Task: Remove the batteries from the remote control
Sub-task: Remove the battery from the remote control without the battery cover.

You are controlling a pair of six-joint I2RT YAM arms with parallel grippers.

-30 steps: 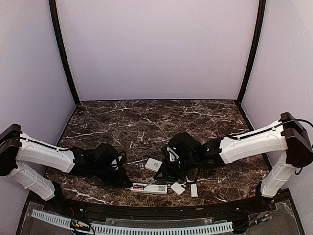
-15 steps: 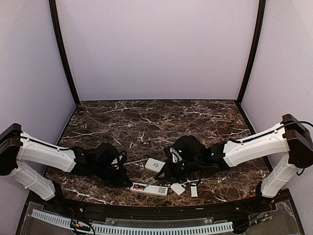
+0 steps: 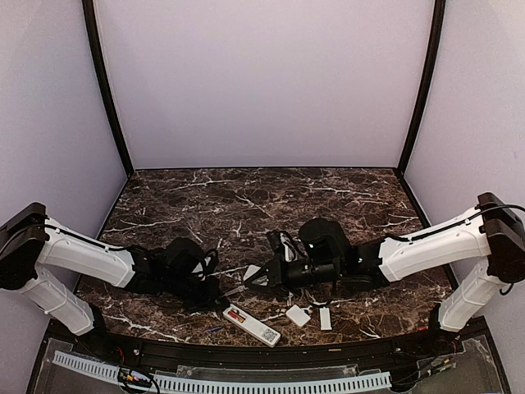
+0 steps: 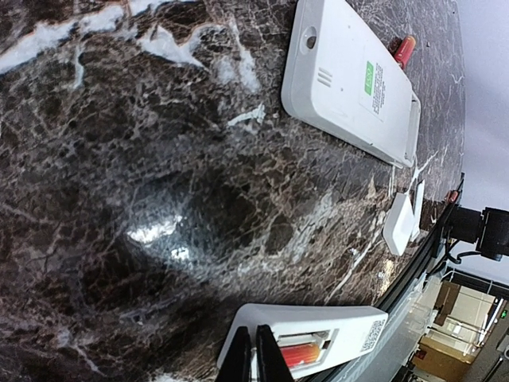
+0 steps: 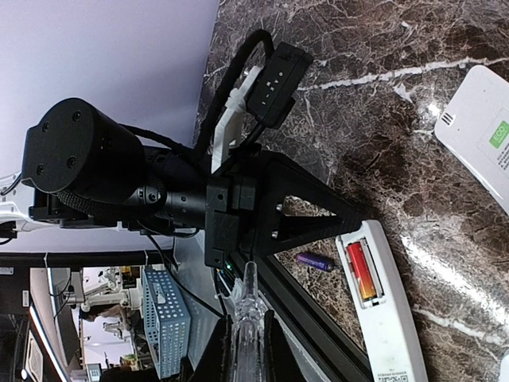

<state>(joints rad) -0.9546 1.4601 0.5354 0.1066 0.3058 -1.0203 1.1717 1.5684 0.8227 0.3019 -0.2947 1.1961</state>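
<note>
The left arm point(image 3: 82, 258) reaches low and nearly level from its base at the left edge toward the middle of the dark marble table point(image 3: 246, 205), wrist turned down toward the near edge. The left gripper point(image 4: 255, 338) has its two fingers pressed together with nothing visible between them, their tips just over the end of the slim white remote control point(image 3: 251, 325); whether they touch it cannot be told. A bluish battery point(image 5: 315, 260) lies loose on the marble just beside that remote, on its near-left side. The remote lies slantwise near the front edge with its compartment uncovered and one red battery point(image 5: 359, 273) seated inside. The right gripper point(image 5: 250, 278) points left toward the other arm's wrist, held above the table, its fingers closed on a clear plastic piece. A wider flat white remote point(image 4: 350, 79) rests on the marble near it, with another red battery point(image 4: 404, 49) lying just past its far side. Two small white covers point(image 3: 298, 315) point(image 3: 325, 318) sit side by side near the front edge. The right arm point(image 3: 426, 246) stretches low from its base at the right edge
</note>
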